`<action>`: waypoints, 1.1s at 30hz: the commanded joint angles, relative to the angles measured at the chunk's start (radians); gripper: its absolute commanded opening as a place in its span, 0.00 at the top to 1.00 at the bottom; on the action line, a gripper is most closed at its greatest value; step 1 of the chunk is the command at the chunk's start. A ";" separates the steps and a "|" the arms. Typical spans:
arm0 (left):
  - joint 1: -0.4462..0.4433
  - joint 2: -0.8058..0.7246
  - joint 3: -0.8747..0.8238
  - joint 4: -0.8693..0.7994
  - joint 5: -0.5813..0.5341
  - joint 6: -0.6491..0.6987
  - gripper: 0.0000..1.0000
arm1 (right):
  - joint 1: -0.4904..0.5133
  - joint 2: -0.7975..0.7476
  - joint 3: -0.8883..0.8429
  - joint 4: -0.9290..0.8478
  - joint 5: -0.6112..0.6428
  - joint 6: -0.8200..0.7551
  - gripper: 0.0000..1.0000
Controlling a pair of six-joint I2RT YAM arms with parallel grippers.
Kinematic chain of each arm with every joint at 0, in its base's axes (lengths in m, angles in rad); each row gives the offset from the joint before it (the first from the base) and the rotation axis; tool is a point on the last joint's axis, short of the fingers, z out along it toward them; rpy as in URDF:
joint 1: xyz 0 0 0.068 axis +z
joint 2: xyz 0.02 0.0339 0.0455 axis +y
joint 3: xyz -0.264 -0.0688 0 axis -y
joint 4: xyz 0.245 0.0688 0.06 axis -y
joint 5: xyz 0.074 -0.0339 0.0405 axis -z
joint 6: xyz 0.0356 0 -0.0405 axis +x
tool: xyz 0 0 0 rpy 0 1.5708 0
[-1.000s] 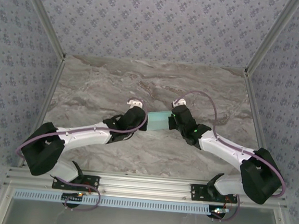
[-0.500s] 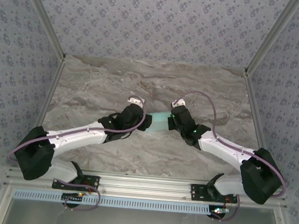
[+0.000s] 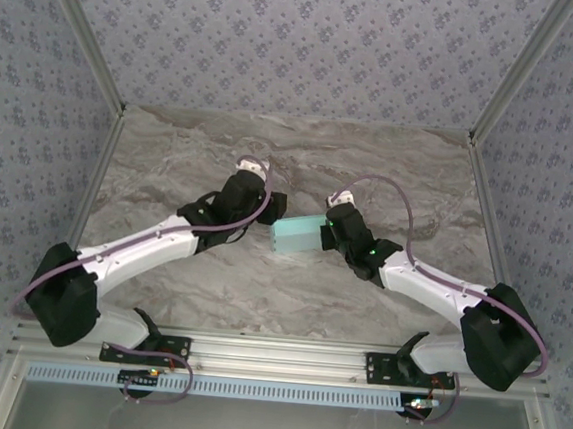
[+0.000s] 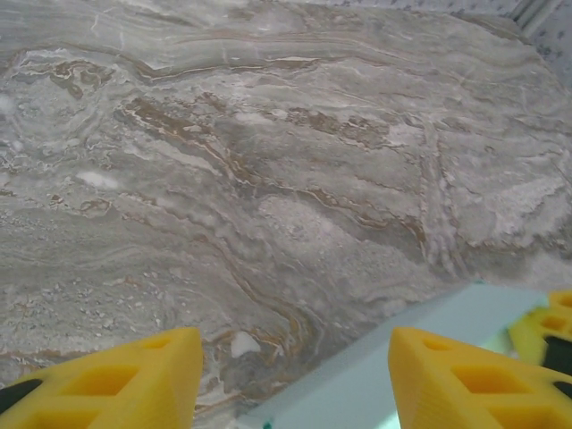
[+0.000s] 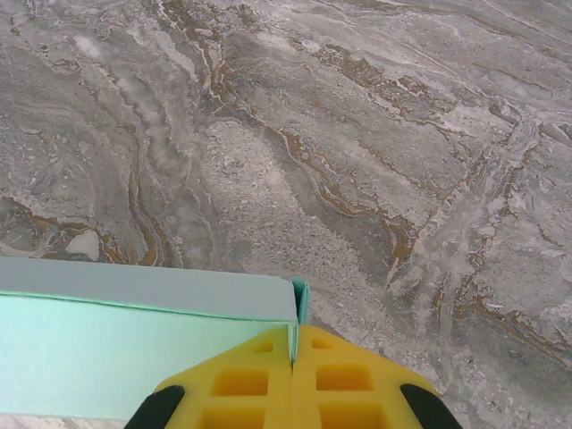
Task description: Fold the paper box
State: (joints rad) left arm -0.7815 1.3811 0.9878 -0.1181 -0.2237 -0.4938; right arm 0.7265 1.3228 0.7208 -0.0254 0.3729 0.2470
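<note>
We see the marble table (image 3: 171, 154) spread across the top external view, with the left arm (image 3: 153, 243) and right arm (image 3: 431, 282) reaching in from the near corners toward its middle. Between their ends is the paper box (image 3: 298, 236), a pale turquoise rectangle near the table's centre. Its right end is hidden under the right gripper (image 3: 325, 233), and we cannot tell whether it rests on the marble or hangs just above it.

The left gripper (image 3: 271, 201) sits just beyond the box's left corner, apart from it. From above, its dark housing covers the jaws. In its wrist view the two yellow fingers (image 4: 116, 380) stand wide apart and clasp nothing. The box (image 4: 375, 380) shows as a pale slanting edge low between them, cut off by the bottom of the frame (a further bit of yellow shows at the far right edge).

In the right wrist view the gripper (image 5: 292, 353) has its yellow pads (image 5: 241, 384) pressed together. A thin turquoise wall of the box (image 5: 134, 344) runs down into the seam, so we read it as pinching the card. The box's left part runs out of frame.
</note>
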 commanded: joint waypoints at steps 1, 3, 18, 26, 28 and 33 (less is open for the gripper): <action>0.014 0.056 0.050 -0.061 0.057 0.018 0.43 | 0.012 0.018 -0.009 -0.113 -0.009 -0.009 1.00; 0.019 0.084 0.064 -0.073 0.069 0.022 0.43 | 0.013 0.019 -0.008 -0.111 -0.011 -0.009 1.00; 0.021 0.162 0.010 -0.042 0.174 -0.004 0.43 | 0.013 0.021 -0.011 -0.106 -0.010 -0.005 1.00; -0.015 0.192 -0.049 -0.010 0.126 -0.012 0.43 | 0.014 0.019 0.005 -0.122 -0.007 -0.012 0.97; -0.032 0.203 -0.051 -0.013 0.099 -0.006 0.43 | 0.014 0.014 0.014 -0.130 -0.008 -0.016 0.94; -0.060 0.223 -0.064 -0.016 0.043 0.003 0.44 | 0.014 -0.021 0.039 -0.165 -0.005 -0.036 0.81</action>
State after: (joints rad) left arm -0.8185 1.5471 0.9695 -0.0597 -0.1432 -0.5091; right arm 0.7288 1.3193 0.7341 -0.0898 0.4049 0.2314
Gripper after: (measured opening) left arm 0.564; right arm 0.181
